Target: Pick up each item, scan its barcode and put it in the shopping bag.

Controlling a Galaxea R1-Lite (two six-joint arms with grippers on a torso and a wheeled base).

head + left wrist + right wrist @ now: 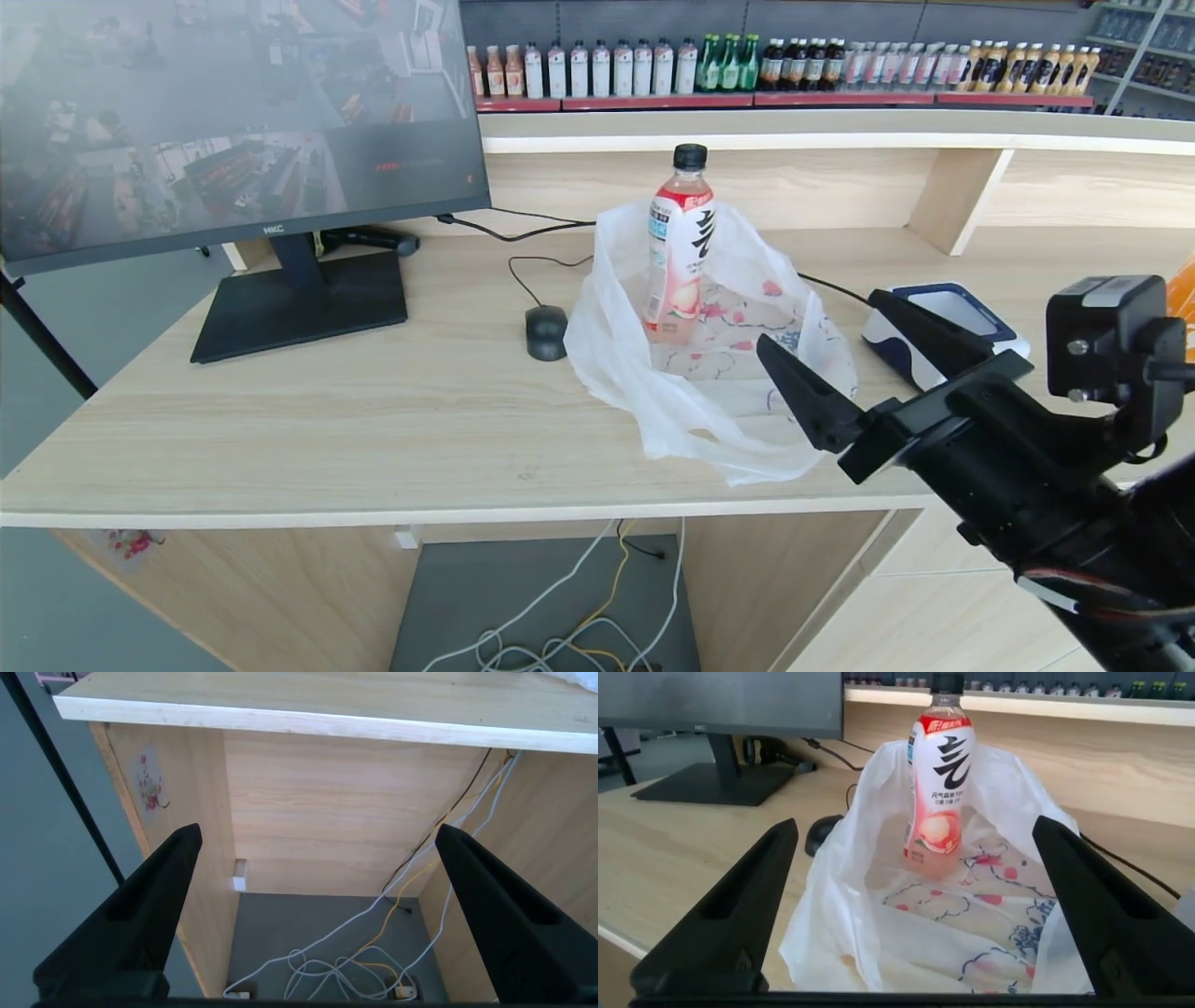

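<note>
A pink peach drink bottle with a black cap stands upright inside the white plastic shopping bag in the middle of the wooden counter. The bottle and the bag lie straight ahead in the right wrist view. My right gripper hangs open and empty just right of the bag, near the counter's front, with its fingers spread wide. The white and blue barcode scanner sits behind that gripper. My left gripper is open and empty below the counter's front edge, facing the space under the desk.
A monitor on a black stand fills the counter's left side, with a black mouse between it and the bag. Cables lie on the floor under the counter. Shelves of bottles line the back wall.
</note>
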